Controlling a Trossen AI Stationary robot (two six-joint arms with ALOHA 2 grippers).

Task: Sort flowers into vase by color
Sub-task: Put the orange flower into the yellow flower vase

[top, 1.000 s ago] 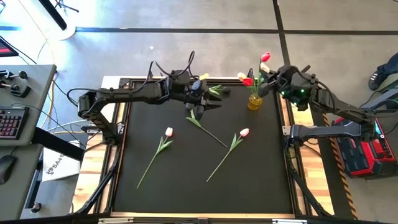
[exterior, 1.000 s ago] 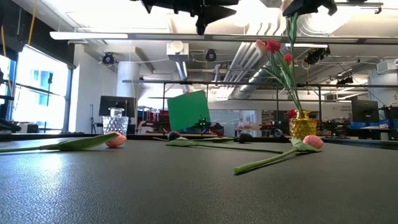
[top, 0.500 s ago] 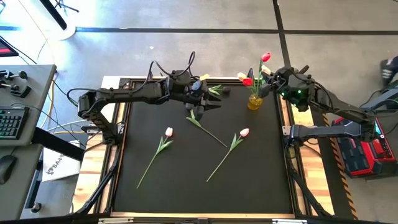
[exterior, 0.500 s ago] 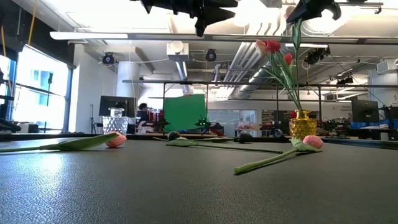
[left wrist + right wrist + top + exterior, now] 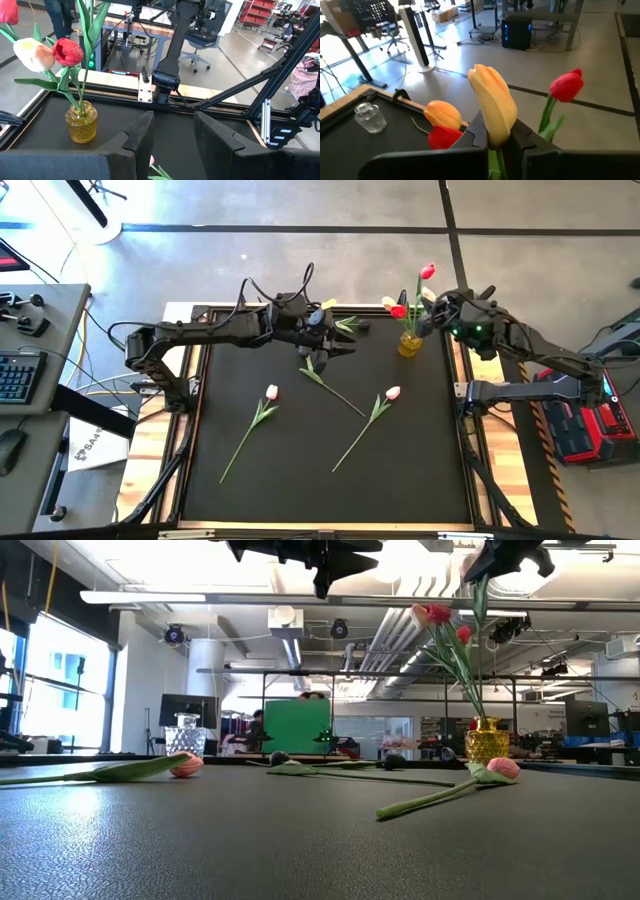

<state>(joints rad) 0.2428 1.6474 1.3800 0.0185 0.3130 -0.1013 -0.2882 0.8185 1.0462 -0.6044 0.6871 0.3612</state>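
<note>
My right gripper [image 5: 433, 317] hovers high over the amber vase [image 5: 410, 344] at the table's far right and is shut on a yellow tulip [image 5: 492, 102]. Red, pink and pale tulips [image 5: 67, 51] stand in that vase. My left gripper [image 5: 172, 122] hangs open above the far middle of the table, over a dark-headed tulip [image 5: 335, 388] that lies flat. Two pink tulips [image 5: 271, 392] [image 5: 393, 392] lie on the mat nearer me. Another stem with leaves [image 5: 347, 325] lies by the far edge. My right gripper pinches the yellow tulip's stem just under the head [image 5: 496, 156] between its two fingers [image 5: 476, 131]. The head stands up past the fingertips. In the low view the stem and a leaf [image 5: 479, 602] hang down toward the amber vase [image 5: 486, 740]; whether the stem's end is inside cannot be told.
A clear glass vase [image 5: 370, 118] stands near the far left corner of the black mat [image 5: 300, 470]. The mat's near half holds only the two pink tulips. Desks, cables and a red tool case [image 5: 575, 420] flank the table.
My right gripper has sunk a little and edged toward the table's right, closer over the amber vase, still shut on the yellow tulip. The flowers on the mat lie where they were.
</note>
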